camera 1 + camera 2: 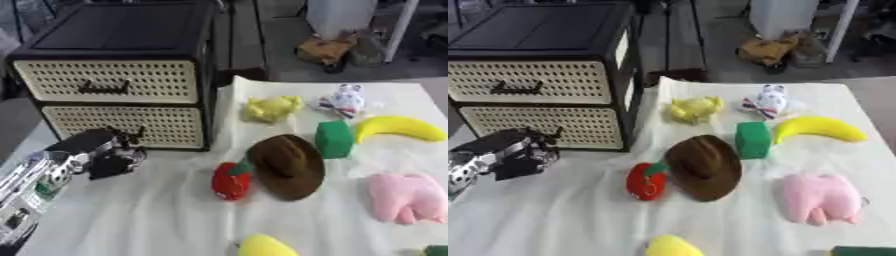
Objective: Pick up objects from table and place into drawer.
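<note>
- Left hand (109,152), black with silver joints, hovers just in front of the drawer cabinet's (118,75) lower drawer (127,125); I cannot tell how its fingers are set.
- Both drawers are closed.
- Right of the cabinet, on a white cloth (157,215): brown hat (289,167), red plush (231,181), green block (333,139), banana (398,127), pink plush (407,197).

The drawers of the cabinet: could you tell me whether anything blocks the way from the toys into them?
Yes: both drawers of the cabinet are shut, so the toys, such as the red toy, cannot go in yet. The left hand is by the lower drawer.
</note>
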Robot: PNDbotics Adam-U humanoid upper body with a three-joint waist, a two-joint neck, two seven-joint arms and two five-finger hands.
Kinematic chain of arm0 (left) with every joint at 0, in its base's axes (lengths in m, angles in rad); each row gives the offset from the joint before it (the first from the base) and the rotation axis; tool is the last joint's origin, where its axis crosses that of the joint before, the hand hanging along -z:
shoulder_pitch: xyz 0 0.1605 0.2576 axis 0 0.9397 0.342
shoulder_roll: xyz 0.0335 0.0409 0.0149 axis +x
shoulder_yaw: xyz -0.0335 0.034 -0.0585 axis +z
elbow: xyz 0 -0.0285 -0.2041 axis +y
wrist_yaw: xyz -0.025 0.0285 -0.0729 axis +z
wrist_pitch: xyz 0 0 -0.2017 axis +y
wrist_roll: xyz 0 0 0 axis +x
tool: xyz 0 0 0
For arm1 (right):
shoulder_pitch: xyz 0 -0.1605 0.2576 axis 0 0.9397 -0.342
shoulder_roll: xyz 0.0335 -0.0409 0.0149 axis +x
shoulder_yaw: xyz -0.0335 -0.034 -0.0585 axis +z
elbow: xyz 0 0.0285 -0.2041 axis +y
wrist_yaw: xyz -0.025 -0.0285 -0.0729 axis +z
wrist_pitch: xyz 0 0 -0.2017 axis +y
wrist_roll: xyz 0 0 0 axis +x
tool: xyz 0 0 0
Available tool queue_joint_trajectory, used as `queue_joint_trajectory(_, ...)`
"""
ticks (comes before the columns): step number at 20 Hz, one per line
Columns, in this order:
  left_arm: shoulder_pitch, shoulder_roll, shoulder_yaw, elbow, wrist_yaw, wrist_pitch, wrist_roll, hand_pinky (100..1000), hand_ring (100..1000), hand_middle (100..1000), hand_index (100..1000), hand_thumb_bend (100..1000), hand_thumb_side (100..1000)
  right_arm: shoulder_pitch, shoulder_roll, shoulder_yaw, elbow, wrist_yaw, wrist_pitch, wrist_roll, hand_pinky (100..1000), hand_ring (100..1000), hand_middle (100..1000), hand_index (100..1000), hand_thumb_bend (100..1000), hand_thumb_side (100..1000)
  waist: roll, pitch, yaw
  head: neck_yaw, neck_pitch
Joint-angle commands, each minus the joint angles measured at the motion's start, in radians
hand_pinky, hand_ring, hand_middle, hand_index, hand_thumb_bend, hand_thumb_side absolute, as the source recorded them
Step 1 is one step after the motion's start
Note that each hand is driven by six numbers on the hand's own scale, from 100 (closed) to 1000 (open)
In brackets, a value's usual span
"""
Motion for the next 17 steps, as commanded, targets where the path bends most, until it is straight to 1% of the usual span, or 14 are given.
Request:
queue_joint_trajectory(1,-0.023,0.013,0.022,0.005,0.001,-0.007,0.012,448,666,884,1000,100,1000,-0.013,-0.015,-0.011,-0.015,-0.002,-0.001,0.0,346,562,499,706,118,857,0.0,-0.022,0.0,0.004,-0.003)
queue_joint_trajectory(2,-0.022,0.013,0.022,0.005,0.005,-0.008,0.011,447,663,871,1000,100,1000,-0.012,-0.015,-0.011,-0.015,-0.003,-0.001,0.0,346,562,499,706,118,857,0.0,-0.023,0.0,0.005,-0.002)
queue_joint_trajectory(3,-0.019,0.014,0.023,0.002,0.012,-0.008,0.006,438,644,811,994,100,1000,-0.011,-0.015,-0.011,-0.015,-0.003,-0.001,-0.001,347,562,499,707,119,857,-0.001,-0.025,0.001,0.004,0.0)
queue_joint_trajectory(4,-0.013,0.016,0.025,-0.006,0.025,-0.005,-0.003,431,630,783,978,100,1000,-0.009,-0.016,-0.011,-0.015,-0.003,0.0,-0.001,347,563,499,707,119,857,-0.002,-0.026,0.002,0.003,0.002)
queue_joint_trajectory(5,-0.006,0.021,0.026,-0.022,0.042,-0.001,-0.017,414,602,720,947,100,1000,-0.007,-0.017,-0.012,-0.015,-0.003,0.0,-0.002,348,563,500,707,119,856,-0.003,-0.029,0.006,0.001,0.006)
queue_joint_trajectory(6,0.001,0.029,0.027,-0.046,0.059,0.006,-0.038,412,600,711,944,100,1000,-0.005,-0.017,-0.013,-0.015,-0.003,0.0,-0.003,348,563,500,707,119,856,-0.003,-0.032,0.01,0.0,0.008)
queue_joint_trajectory(7,0.01,0.039,0.027,-0.075,0.077,0.013,-0.066,400,587,675,908,100,1000,-0.004,-0.018,-0.014,-0.015,-0.003,0.0,-0.004,348,564,501,707,119,856,-0.004,-0.035,0.013,-0.003,0.013)
queue_joint_trajectory(8,0.019,0.053,0.028,-0.111,0.095,0.023,-0.101,395,582,666,896,100,1000,-0.002,-0.019,-0.014,-0.015,-0.003,0.0,-0.004,348,564,501,707,120,856,-0.003,-0.038,0.017,-0.006,0.017)
queue_joint_trajectory(9,0.028,0.068,0.031,-0.153,0.114,0.035,-0.136,375,564,635,850,100,1000,0.0,-0.02,-0.014,-0.015,-0.003,0.0,-0.004,349,564,501,707,120,856,-0.003,-0.041,0.021,-0.01,0.023)
queue_joint_trajectory(10,0.038,0.083,0.036,-0.197,0.134,0.047,-0.172,366,556,625,837,100,1000,0.003,-0.02,-0.014,-0.015,-0.004,0.001,-0.005,349,564,501,707,120,856,-0.003,-0.044,0.026,-0.013,0.028)
queue_joint_trajectory(12,0.056,0.112,0.057,-0.282,0.18,0.076,-0.226,332,524,592,768,100,1000,0.007,-0.021,-0.014,-0.015,-0.004,0.002,-0.005,349,565,501,707,120,855,-0.003,-0.051,0.034,-0.016,0.037)
queue_joint_trajectory(13,0.065,0.125,0.07,-0.321,0.201,0.09,-0.242,308,502,557,731,100,1000,0.009,-0.021,-0.014,-0.015,-0.004,0.002,-0.005,350,565,501,707,119,856,-0.003,-0.054,0.037,-0.017,0.041)
queue_joint_trajectory(15,0.084,0.147,0.104,-0.399,0.237,0.115,-0.251,273,477,522,694,100,1000,0.013,-0.022,-0.015,-0.015,-0.005,0.002,-0.006,350,565,502,707,119,854,-0.004,-0.06,0.044,-0.02,0.045)
queue_joint_trajectory(17,0.101,0.161,0.145,-0.477,0.267,0.136,-0.229,242,459,499,658,100,1000,0.016,-0.023,-0.018,-0.015,-0.005,0.002,-0.009,351,566,503,707,118,853,-0.007,-0.065,0.051,-0.022,0.049)
